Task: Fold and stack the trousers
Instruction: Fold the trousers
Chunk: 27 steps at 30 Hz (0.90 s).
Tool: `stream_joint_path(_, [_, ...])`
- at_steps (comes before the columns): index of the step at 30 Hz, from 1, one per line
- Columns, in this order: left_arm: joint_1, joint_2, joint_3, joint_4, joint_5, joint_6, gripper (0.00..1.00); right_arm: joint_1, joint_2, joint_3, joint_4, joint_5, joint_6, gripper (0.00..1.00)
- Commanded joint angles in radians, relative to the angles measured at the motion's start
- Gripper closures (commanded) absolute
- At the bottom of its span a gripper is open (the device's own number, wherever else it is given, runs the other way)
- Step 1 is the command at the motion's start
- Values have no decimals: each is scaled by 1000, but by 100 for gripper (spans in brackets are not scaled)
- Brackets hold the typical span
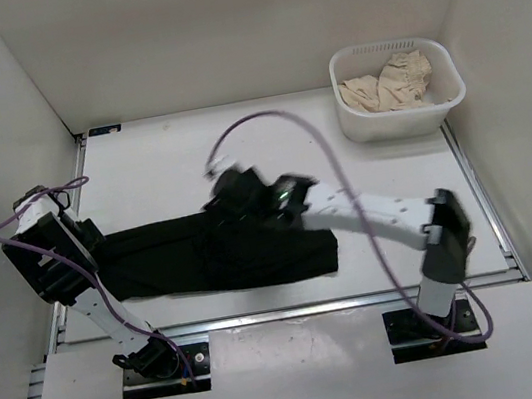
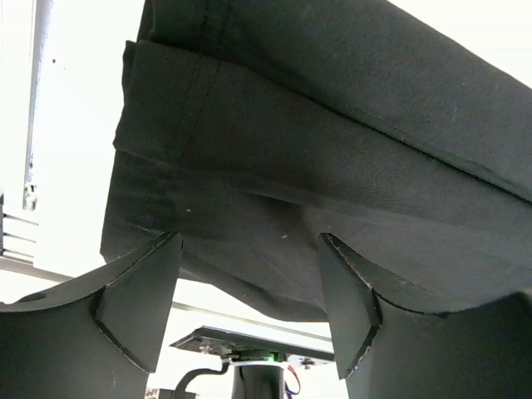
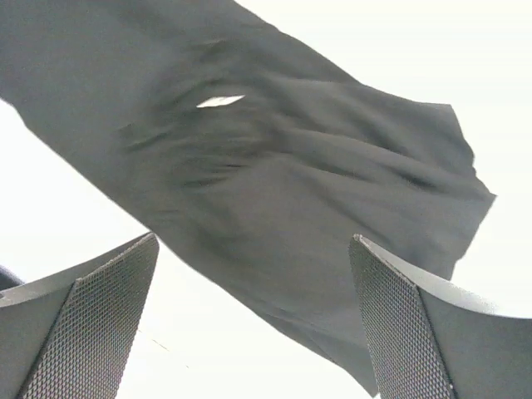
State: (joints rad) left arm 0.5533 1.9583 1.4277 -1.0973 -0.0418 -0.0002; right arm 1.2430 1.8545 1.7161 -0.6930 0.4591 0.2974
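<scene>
The black trousers (image 1: 255,257) lie flat in a long band across the near middle of the table, legs doubled over each other. My left gripper (image 1: 92,249) is at their left end. In the left wrist view it (image 2: 249,241) stands open, and the hemmed end of the trousers (image 2: 332,125) reaches down to the level of the fingertips without being pinched. My right gripper (image 1: 229,190) hovers over the middle of the trousers' far edge. In the right wrist view it (image 3: 254,239) is wide open above the rumpled cloth (image 3: 274,166), with nothing between its fingers.
A white basket (image 1: 396,123) holding beige cloth (image 1: 389,84) stands at the far right corner of the table. A purple cable (image 1: 306,132) arcs above the right arm. White walls close in the table on three sides.
</scene>
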Motion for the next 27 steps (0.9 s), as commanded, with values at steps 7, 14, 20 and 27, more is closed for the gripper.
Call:
stream_joint_path(7, [0, -21, 31, -21, -7, 0, 22, -629, -307, -634, 133, -458, 241, 1])
stream_joint_path(14, [0, -21, 31, -21, -7, 0, 21, -698, -225, -737, 228, -599, 221, 1])
stream_joint_path(20, [0, -21, 33, -21, -7, 0, 21, -783, -190, -892, 355, -761, 331, 50])
stream_joint_path(27, [0, -21, 79, -56, 28, 0, 4, -1046, -300, -920, 293, -879, 289, 100])
